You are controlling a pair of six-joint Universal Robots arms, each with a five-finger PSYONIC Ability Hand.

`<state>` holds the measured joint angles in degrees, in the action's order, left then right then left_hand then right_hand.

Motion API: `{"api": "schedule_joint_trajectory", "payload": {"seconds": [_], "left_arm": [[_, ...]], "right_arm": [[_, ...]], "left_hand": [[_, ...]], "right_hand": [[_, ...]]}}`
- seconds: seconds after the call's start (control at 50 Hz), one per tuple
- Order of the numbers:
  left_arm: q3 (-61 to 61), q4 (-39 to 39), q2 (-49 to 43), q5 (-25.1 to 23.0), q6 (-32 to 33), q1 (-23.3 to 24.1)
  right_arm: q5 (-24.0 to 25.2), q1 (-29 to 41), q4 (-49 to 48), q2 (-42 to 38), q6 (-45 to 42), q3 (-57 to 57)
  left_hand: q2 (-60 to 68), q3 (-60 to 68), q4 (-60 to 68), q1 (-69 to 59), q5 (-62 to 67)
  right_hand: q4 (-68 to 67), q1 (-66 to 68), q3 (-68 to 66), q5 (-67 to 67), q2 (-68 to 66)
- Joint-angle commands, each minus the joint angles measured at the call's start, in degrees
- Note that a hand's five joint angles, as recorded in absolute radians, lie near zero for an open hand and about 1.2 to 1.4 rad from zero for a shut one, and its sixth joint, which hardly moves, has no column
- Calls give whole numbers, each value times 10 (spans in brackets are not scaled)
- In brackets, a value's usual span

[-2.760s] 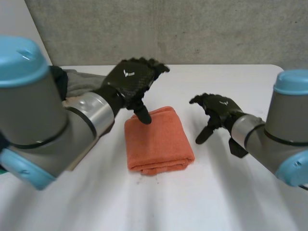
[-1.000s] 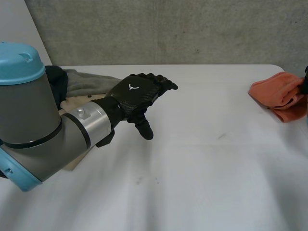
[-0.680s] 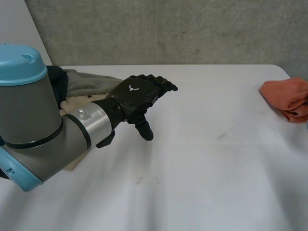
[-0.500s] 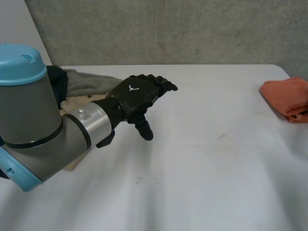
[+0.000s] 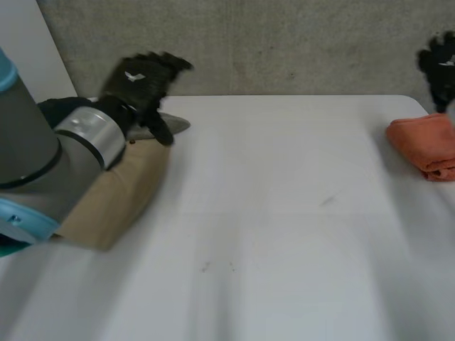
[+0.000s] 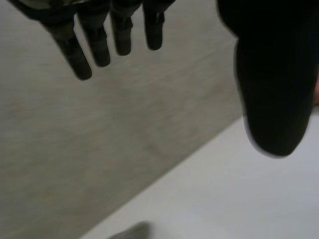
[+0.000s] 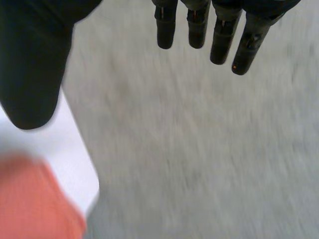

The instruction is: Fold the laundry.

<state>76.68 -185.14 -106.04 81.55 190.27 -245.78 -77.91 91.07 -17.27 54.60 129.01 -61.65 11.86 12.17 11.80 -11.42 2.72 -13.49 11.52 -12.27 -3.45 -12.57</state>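
So at the far left, the left arm (image 5: 35,163) reaches over the back corner of the table (image 5: 284,213), and the left hand (image 5: 146,79) is up in the air in front of the wall (image 5: 284,42). In the left wrist view its fingers (image 6: 94,45) are straight and spread with the thumb well apart, holding nothing. Right under that hand there's a grey cloth (image 5: 174,125) poking out, and a tan piece (image 5: 117,199) lies flat on the table beside it, partly under the arm. Can't tell if that one's cloth or card.

The orange towel (image 5: 425,144) is folded up and sits at the table's right edge, well apart from the grey cloth. The right hand (image 5: 441,64) hangs above it, not touching. In the right wrist view its fingers (image 7: 197,25) are also straight and loose, thumb out to the side, gripping nothing, with the towel below the thumb near the table corner.
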Motion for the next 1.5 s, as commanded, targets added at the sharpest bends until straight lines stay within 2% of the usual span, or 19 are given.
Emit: {"api": "schedule_joint_trajectory", "payload": {"seconds": [0.02, 0.06, 0.2, 0.32, 0.46, 0.54, 0.56, 0.58, 0.68, 0.78, 0.9, 1.02, 1.06, 1.1, 1.24, 1.32, 1.36, 1.4, 1.5], "left_arm": [[-24, -11, -71, 70, 112, -106], [-22, -3, -100, 58, 154, -117], [-25, 10, -191, -16, 214, -164], [-29, 5, -232, -21, 251, -178], [-46, -49, -276, -24, 280, -177], [-46, -99, -288, -26, 281, -177], [-46, -111, -289, -27, 281, -176], [-46, -117, -288, -28, 281, -174], [-56, -152, -256, -24, 273, -154], [-59, -216, -142, -22, 232, -115], [-64, -289, -43, -18, 118, -92], [-53, -268, -20, -24, 16, -86], [-46, -240, -20, -31, -21, -66], [-43, -220, -22, -45, -45, -45], [-36, -189, -31, -186, -181, 31], [-40, -190, -32, -193, -190, 34], [-36, -191, -36, -181, -178, 35], [-35, -186, -39, -171, -161, 34], [-17, -160, -62, -110, -40, 11]], "right_arm": [[153, 122, -162, 124, 106, -230], [151, 156, -188, 140, 117, -273], [135, 197, -192, 140, 118, -339], [123, 192, -192, 140, 117, -363], [122, 191, -188, 140, 114, -369], [121, 191, -183, 140, 114, -375], [121, 190, -182, 140, 114, -378], [121, 189, -182, 140, 114, -379], [122, 169, -180, 143, 114, -384], [122, 160, -180, 149, 114, -382], [121, 156, -179, 164, 118, -385], [119, 145, -176, 167, 119, -394], [119, 140, -174, 167, 120, -394], [118, 134, -171, 167, 120, -392], [101, 112, -164, 170, 121, -379], [80, 111, -160, 172, 120, -378], [75, 111, -157, 172, 121, -378], [75, 111, -153, 171, 121, -381], [76, 112, -149, 170, 121, -383]], "left_hand": [[26, 23, 26, -30, 17], [22, 19, 23, -27, 14], [27, 24, 28, -32, 19], [51, 48, 51, -55, 42], [231, 228, 231, -235, 222], [511, 508, 512, -515, 502], [677, 674, 677, -681, 668], [681, 678, 682, -686, 673], [681, 678, 682, -686, 673], [681, 678, 682, -686, 673], [681, 678, 682, -686, 673], [681, 678, 682, -686, 673], [681, 678, 682, -686, 673], [681, 678, 682, -686, 673], [681, 678, 682, -686, 673], [681, 678, 682, -686, 673], [335, 332, 336, -339, 326], [131, 127, 131, -135, 122], [103, 100, 104, -107, 94]], "right_hand": [[35, -15, 23, 34, 26], [35, -15, 23, 34, 26], [35, -15, 23, 34, 26], [35, -15, 23, 34, 26], [35, -15, 23, 34, 26], [35, -15, 23, 34, 26], [35, -15, 23, 34, 26], [35, -15, 23, 34, 26], [35, -15, 23, 34, 26], [35, -15, 23, 34, 26], [35, -15, 23, 34, 26], [35, -15, 23, 34, 26], [35, -15, 23, 34, 26], [35, -15, 23, 34, 26], [35, -15, 23, 34, 26], [35, -15, 23, 34, 26], [35, -15, 23, 34, 26], [35, -15, 23, 34, 26], [35, -15, 23, 34, 26]]}}
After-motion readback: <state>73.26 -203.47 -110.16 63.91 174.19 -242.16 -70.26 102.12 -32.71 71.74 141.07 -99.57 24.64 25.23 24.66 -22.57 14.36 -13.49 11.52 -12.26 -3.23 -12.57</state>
